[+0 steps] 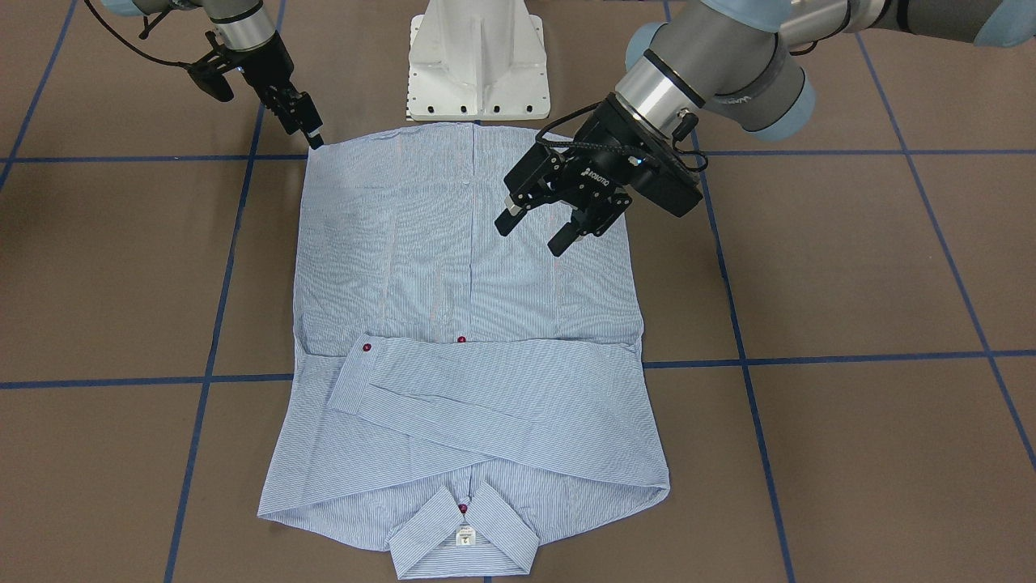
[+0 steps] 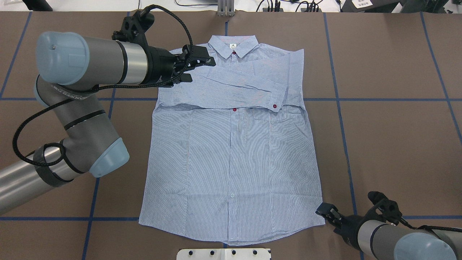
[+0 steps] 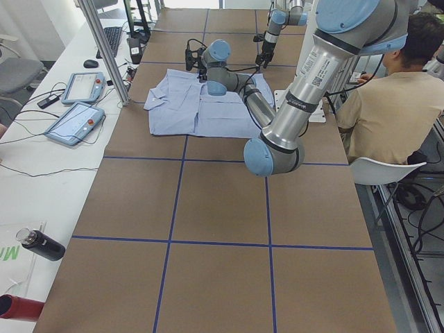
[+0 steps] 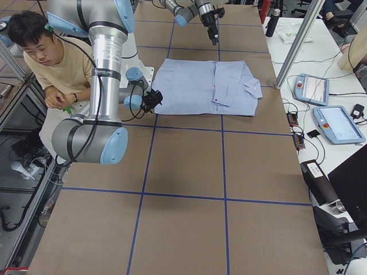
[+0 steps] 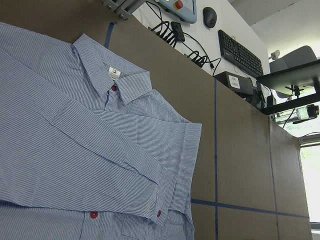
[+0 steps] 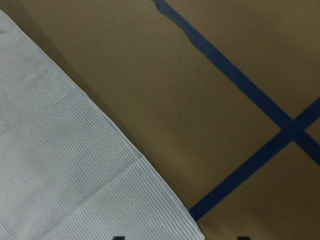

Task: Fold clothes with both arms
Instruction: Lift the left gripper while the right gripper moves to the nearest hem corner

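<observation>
The striped shirt [image 1: 469, 267] lies flat and front up on the brown table, collar [image 2: 232, 46] at the far side, both sleeves folded across the chest. My left gripper [image 1: 531, 236] is open and empty, hovering above the shirt; in the overhead view [image 2: 202, 70] it is over the shirt's left shoulder. The left wrist view shows the collar and folded sleeves [image 5: 100, 165]. My right gripper [image 2: 322, 211] is low at the near right hem corner [image 2: 322, 224]. In the right wrist view that corner [image 6: 190, 225] lies between two dark fingertips standing apart at the bottom edge, not gripped.
The white pedestal base [image 1: 479, 61] stands just behind the hem. Blue tape lines [image 2: 339, 108] cross the table. An operator [image 4: 51, 57] sits beside the robot. Teach pendants [image 4: 338, 123] and bottles [image 3: 41, 244] lie along the far table edge.
</observation>
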